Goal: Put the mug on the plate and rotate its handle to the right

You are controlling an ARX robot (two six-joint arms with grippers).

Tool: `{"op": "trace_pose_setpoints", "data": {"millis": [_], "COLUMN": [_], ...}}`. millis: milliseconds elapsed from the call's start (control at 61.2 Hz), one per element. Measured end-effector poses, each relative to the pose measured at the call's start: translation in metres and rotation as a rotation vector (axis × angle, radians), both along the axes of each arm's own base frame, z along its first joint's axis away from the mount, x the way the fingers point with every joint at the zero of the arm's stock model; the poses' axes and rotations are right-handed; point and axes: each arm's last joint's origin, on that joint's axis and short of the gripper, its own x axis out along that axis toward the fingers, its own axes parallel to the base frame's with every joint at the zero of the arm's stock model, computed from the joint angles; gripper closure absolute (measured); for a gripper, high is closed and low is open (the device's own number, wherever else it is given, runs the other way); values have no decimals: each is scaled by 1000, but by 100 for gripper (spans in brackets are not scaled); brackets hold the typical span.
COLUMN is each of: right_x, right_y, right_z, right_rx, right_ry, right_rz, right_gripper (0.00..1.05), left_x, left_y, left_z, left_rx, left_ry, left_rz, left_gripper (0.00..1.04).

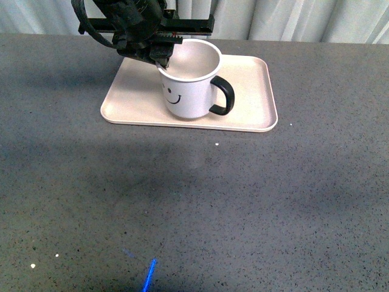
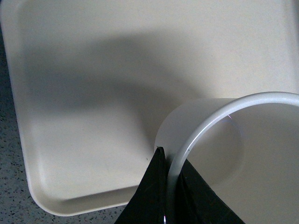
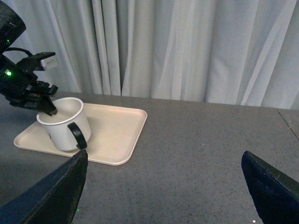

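The white mug point(image 1: 188, 91) with a black smiley face stands upright on the pale beige plate point(image 1: 249, 109). Its black handle point(image 1: 222, 96) points right and slightly toward me. My left gripper point(image 1: 161, 61) is shut on the mug's back-left rim, one finger inside and one outside, as the left wrist view shows point(image 2: 168, 177). That view also shows the mug's rim point(image 2: 219, 114) and the plate's floor point(image 2: 93, 93). My right gripper point(image 3: 163, 186) is open and empty, hanging over bare table to the right of the plate point(image 3: 117, 135); the mug point(image 3: 63, 128) shows there too.
The plate sits at the back middle of a dark grey speckled table point(image 1: 194, 201). Pale curtains point(image 3: 187, 46) hang behind the table's far edge. A blue light streak point(image 1: 149, 275) lies near the front edge.
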Motion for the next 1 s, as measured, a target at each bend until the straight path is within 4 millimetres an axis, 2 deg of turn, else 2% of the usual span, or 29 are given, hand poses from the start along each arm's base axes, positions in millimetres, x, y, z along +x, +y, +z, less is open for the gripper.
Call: {"op": "trace_pose_setpoints", "data": {"millis": [621, 948, 997], "right_x": [0, 0, 0], "right_y": [0, 0, 0], "right_z": [0, 0, 0], "right_rx": [0, 0, 0], "right_ry": [0, 0, 0], "right_rz": [0, 0, 0], "right_gripper": [9, 9, 9], "left_x": [15, 18, 18], "left_y": [-4, -9, -10], "left_z": [-6, -15, -15], "left_rx": [7, 18, 9], "left_ry": [12, 29, 32], "left_rz": [2, -23, -30], "left_gripper": [103, 103, 95]}}
